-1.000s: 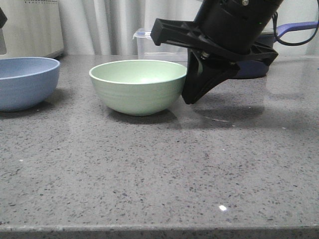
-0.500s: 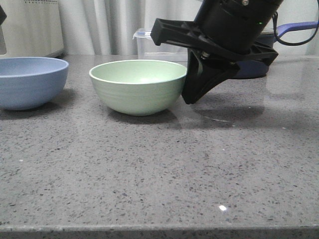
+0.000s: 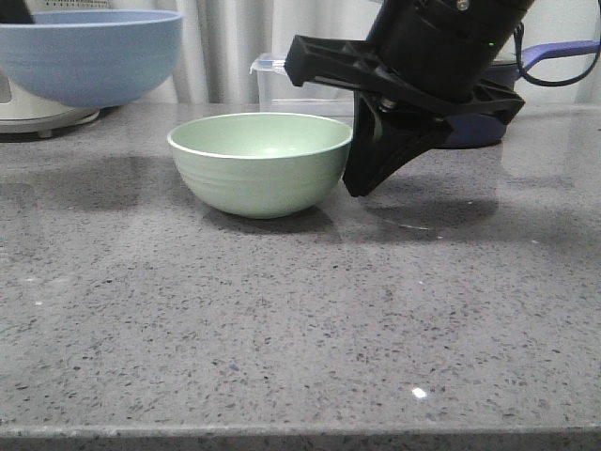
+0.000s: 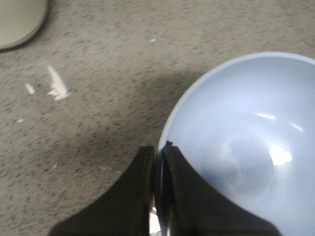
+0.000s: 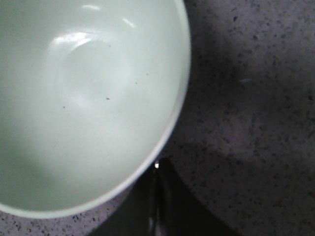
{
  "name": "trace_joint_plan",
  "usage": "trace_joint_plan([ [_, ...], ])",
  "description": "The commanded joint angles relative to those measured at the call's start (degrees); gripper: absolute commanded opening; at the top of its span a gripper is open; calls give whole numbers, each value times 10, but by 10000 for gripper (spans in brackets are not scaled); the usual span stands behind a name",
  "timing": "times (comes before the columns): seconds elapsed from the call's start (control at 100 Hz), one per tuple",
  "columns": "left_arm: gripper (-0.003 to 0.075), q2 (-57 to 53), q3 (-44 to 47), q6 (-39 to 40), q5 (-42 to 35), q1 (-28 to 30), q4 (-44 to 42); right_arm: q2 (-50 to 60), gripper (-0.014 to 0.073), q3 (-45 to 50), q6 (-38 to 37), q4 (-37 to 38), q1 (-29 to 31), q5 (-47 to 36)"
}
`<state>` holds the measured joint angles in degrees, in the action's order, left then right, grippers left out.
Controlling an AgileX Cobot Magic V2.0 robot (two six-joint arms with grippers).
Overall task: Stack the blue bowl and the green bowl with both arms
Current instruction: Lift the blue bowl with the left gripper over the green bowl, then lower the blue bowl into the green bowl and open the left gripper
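Left wrist view, blue bowl (image 4: pixel 246 142) rim pinched between fingers (image 4: pixel 172 196)

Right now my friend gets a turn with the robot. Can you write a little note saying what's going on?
Left gripper: shut on the rim of the blue bowl, holding it in the air, left of the green bowl and higher.
Right gripper: jaws together, holding nothing, right beside the green bowl's rim on its right side.
Green bowl: empty, sitting on the grey counter.
Done: blue bowl picked up.
Left: carry it over the green bowl, lower it inside, let go.
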<state>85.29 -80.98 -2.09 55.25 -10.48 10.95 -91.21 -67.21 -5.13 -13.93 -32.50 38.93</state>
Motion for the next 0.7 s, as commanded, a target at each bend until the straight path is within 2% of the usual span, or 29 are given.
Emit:
trace_joint_plan([
  [0.0, -20, -16, -30, -1, -18, -18, 14, 21, -72, -14, 6, -8, 0, -20],
  [0.19, -20, 28, -71, -1, 20, -54, 15, 21, -72, -14, 6, -8, 0, -20],
  [0.51, -20, 83, -124, -1, 27, -121, 18, 21, -72, -14, 6, -8, 0, -20],
  [0.69, -20, 100, -128, -1, 27, -138, 25, 21, -72, -14, 6, -8, 0, -20],
])
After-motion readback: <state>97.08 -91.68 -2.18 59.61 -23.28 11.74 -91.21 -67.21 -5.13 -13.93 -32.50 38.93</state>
